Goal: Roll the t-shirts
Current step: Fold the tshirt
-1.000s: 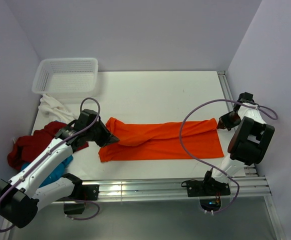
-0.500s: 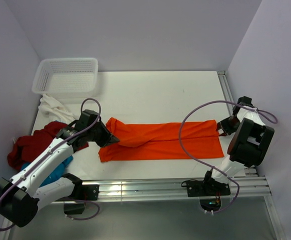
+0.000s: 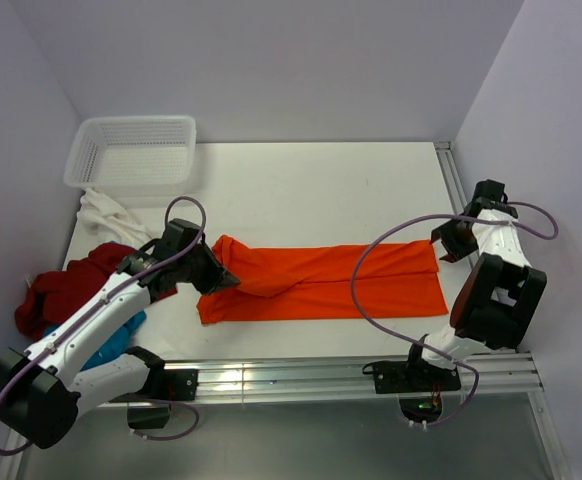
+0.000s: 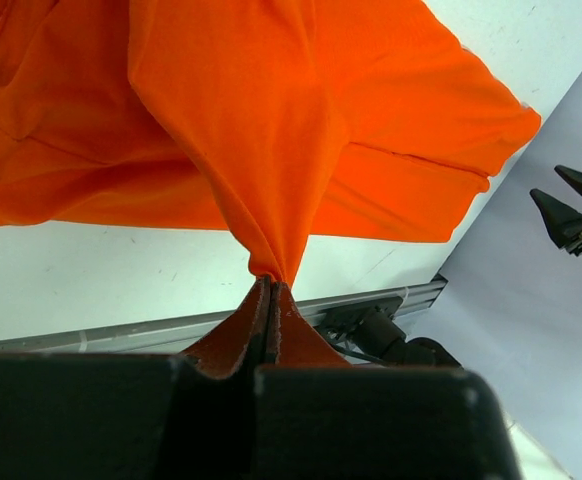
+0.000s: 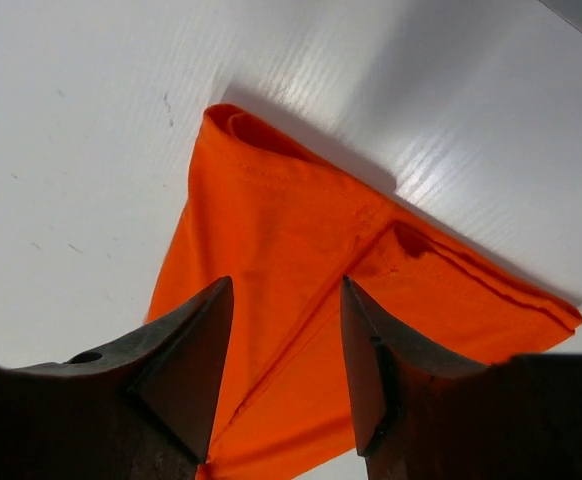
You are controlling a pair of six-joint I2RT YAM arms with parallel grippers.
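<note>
An orange t-shirt (image 3: pixel 321 282) lies folded into a long strip across the middle of the table. My left gripper (image 3: pixel 226 281) is shut on a pinch of fabric at its left end; the left wrist view shows the cloth (image 4: pixel 261 120) drawn up into my closed left gripper (image 4: pixel 269 282). My right gripper (image 3: pixel 441 243) hovers just over the strip's right end. It stands open (image 5: pixel 285 290), with the orange corner (image 5: pixel 301 220) lying flat on the table below its fingers, untouched. A dark red t-shirt (image 3: pixel 56 290), a turquoise one (image 3: pixel 111 345) and a white one (image 3: pixel 106 212) are heaped at the left edge.
A white perforated basket (image 3: pixel 131 150) stands at the back left corner. An aluminium rail (image 3: pixel 351 375) runs along the near edge and another (image 3: pixel 451 180) along the right side. Walls close in on the left, back and right.
My right gripper has opened, let go of the shirt's right end and shifted slightly toward the back. The left gripper keeps its hold in the same place.
</note>
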